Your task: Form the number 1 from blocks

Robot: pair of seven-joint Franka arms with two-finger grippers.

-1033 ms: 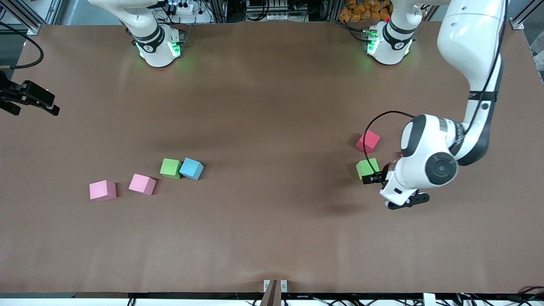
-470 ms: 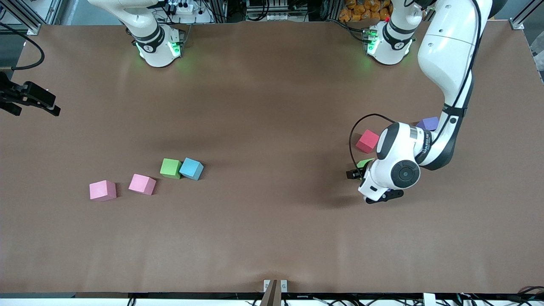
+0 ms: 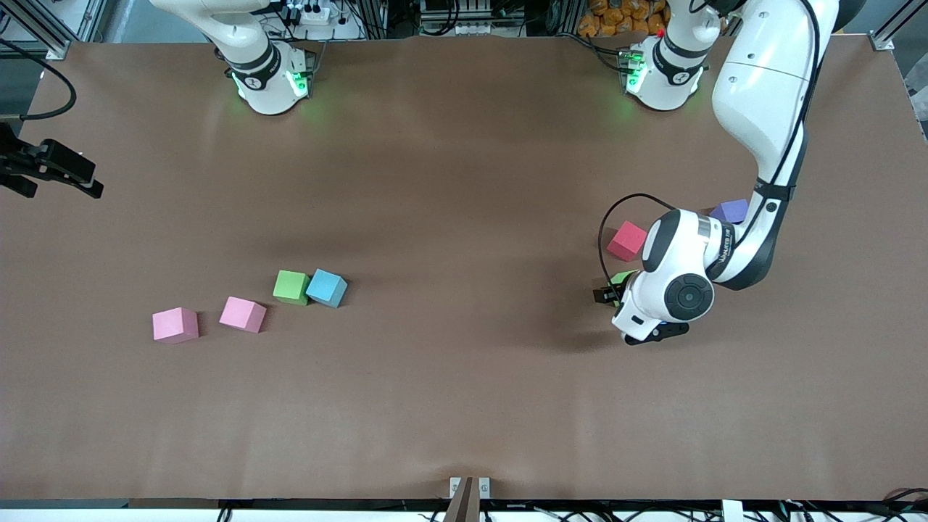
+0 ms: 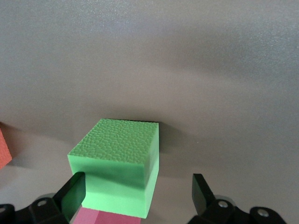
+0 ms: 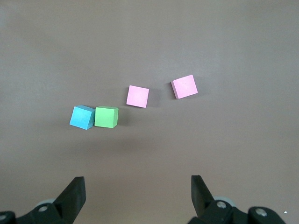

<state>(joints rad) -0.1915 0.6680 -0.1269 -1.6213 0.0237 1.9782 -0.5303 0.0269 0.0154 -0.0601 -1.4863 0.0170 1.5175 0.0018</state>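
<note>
Left gripper (image 4: 135,196): you see it low over the green block at the left arm's end of the table, fingers (image 4: 72,191) spread wide with one over the block's edge and the other well clear of it, not pressing it.
Green block under the left gripper (image 4: 122,161): on the table, mostly hidden by the wrist in the front view (image 3: 622,278); you see a pink-red surface (image 4: 105,218) just at its lower edge in the left wrist view, and you cannot tell what that is.
Red block (image 3: 627,241): on the table, just beside that green block and farther from the front camera.
Purple block (image 3: 731,211): near the red block, toward the left arm's edge of the table, partly covered by the left arm.
Right gripper (image 5: 138,196): you find it waiting high above the right arm's end of the table, fingers wide apart and holding nothing.
Second green block (image 3: 291,286): toward the right arm's end, touching the blue block (image 3: 326,288).
Two light pink blocks: one (image 3: 243,314) near the second green block and nearer the front camera, the other (image 3: 175,324) beside it, closer to the right arm's end; they stand apart.
Table (image 3: 464,406): brown surface carrying all the blocks.
</note>
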